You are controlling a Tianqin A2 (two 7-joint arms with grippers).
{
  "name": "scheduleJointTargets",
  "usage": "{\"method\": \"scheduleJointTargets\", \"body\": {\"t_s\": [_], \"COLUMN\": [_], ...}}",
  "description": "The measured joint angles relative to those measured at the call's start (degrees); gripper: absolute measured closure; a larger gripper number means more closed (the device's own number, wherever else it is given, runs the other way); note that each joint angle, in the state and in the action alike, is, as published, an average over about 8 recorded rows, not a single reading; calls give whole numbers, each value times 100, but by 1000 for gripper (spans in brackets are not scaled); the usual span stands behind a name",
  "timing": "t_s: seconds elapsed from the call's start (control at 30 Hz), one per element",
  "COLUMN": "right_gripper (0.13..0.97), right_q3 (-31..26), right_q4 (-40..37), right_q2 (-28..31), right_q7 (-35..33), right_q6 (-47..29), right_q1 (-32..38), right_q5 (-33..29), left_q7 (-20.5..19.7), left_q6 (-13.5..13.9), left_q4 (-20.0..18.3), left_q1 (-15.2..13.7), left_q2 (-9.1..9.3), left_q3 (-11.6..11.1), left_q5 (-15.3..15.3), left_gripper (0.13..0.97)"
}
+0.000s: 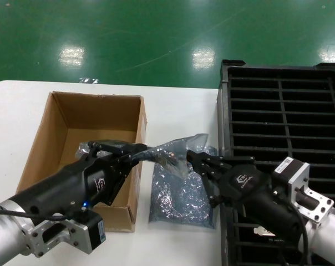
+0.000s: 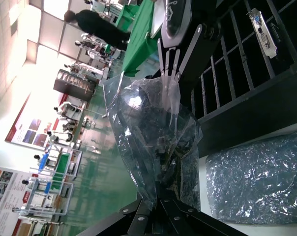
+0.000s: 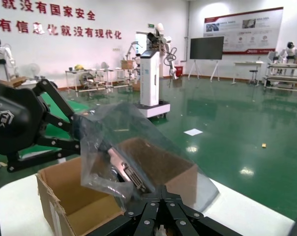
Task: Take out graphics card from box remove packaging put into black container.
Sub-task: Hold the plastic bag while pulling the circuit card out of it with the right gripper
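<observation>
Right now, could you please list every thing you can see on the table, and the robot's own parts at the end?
box: one, brown cardboard, open, on the table's left part.
packaging: one, clear grey bag, held up between both grippers, right of the box.
graphics cards: two, dark with silver brackets, one inside the packaging, one in the black container.
flat bag: one, bluish-grey, lying on the table under the held bag.
black container: one, black, slatted, at the table's right side.
table: one, white.
left gripper: black, shut on the packaging's left end.
right gripper: black, shut on the packaging's right end.
</observation>
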Motion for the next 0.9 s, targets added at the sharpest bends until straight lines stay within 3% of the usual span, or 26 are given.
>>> {"method": "scheduleJointTargets", "body": {"t_s": [0.47,0.9], "right_gripper": [962,962], "right_q3": [-437,-323], "right_q4": [211,571], "right_q2": [68,102], "right_q7": [112,637], "right_q6": [-53,19], "right_q1": [11,-252], "right_q5": [102,-384], "left_q7": [0,0], "left_q6": [0,0], "left_q4": [0,0], "left_q1": [0,0], "left_q2": [0,0], "left_q3": [0,0], "left_q5": [0,0], "left_gripper": [958,958]}}
